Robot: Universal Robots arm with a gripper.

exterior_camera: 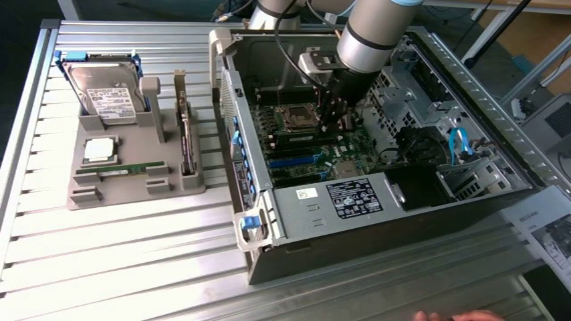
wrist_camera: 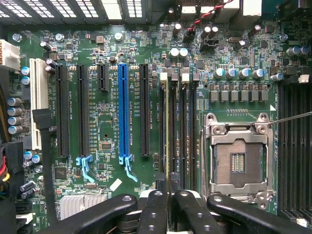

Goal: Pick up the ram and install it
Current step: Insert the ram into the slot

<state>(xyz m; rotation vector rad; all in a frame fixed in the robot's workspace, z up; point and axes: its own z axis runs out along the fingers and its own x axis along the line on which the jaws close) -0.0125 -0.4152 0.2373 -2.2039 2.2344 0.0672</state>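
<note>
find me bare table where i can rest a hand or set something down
The widest bare table lies between the grey parts holder, the computer case and the table edge, at the exterior view's lower left. It is crowded inside the case, where the tool grips a ram stick over the motherboard.

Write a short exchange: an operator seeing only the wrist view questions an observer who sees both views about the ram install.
Operator: My gripper grips the ram along the memory slots. Any stick left outside?
Observer: Yes, another green stick lies in the grey tray beside the case.
Operator: Is anyone nearby?
Observer: A person's hand shows at the exterior view's bottom edge.
</note>
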